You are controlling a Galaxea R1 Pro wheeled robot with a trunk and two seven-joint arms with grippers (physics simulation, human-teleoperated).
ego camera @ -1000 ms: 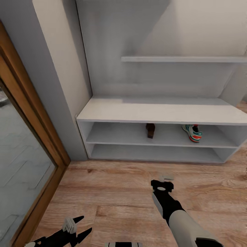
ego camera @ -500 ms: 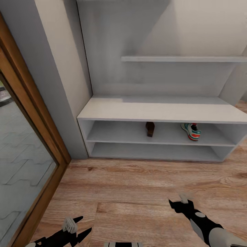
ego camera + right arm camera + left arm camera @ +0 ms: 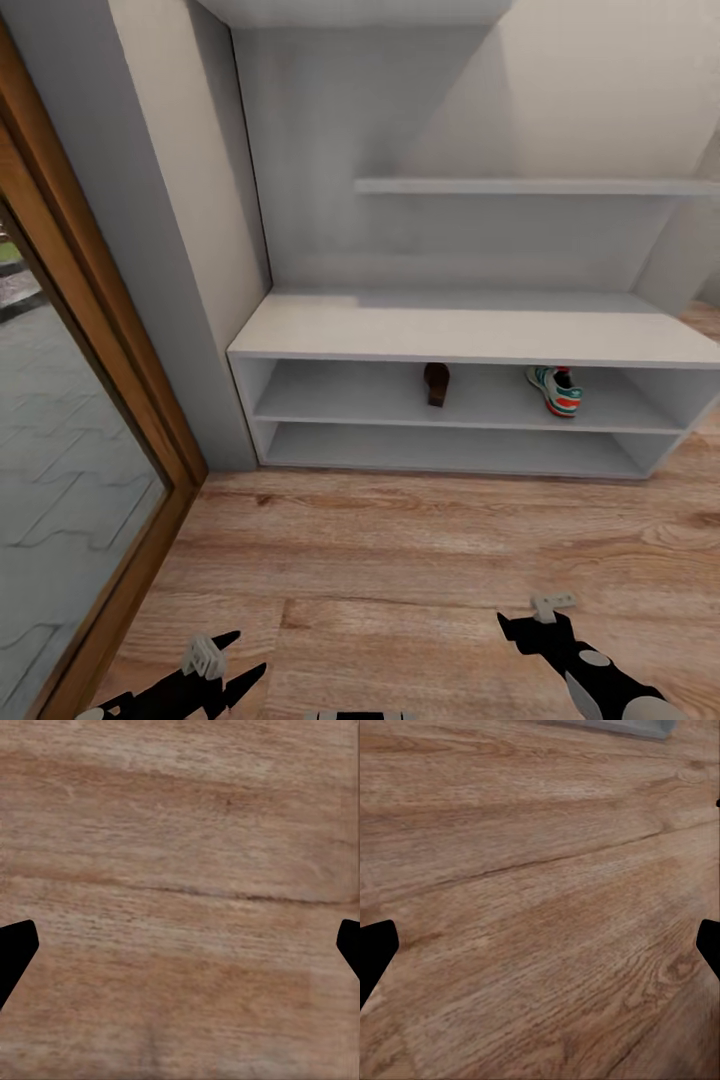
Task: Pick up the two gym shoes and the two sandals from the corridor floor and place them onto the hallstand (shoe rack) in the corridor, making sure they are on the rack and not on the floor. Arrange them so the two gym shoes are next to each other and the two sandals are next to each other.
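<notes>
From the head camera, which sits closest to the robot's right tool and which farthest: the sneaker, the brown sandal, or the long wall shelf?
1. Gym shoe, upper shoe tier, right, nearest the right tool.
2. Sandal, same tier, further left.
3. Wall shelf, high on the wall, farthest.

Left gripper (image 3: 225,655): black pointed fingers, ribbed white block on top. Right gripper (image 3: 535,622): black, small pale-grey bracket, grey oval patches on wrist.

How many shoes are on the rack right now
2: a brown sandal mid upper tier of the hallstand, and a gym shoe toward that tier's right end. Others may be out of view.
</notes>
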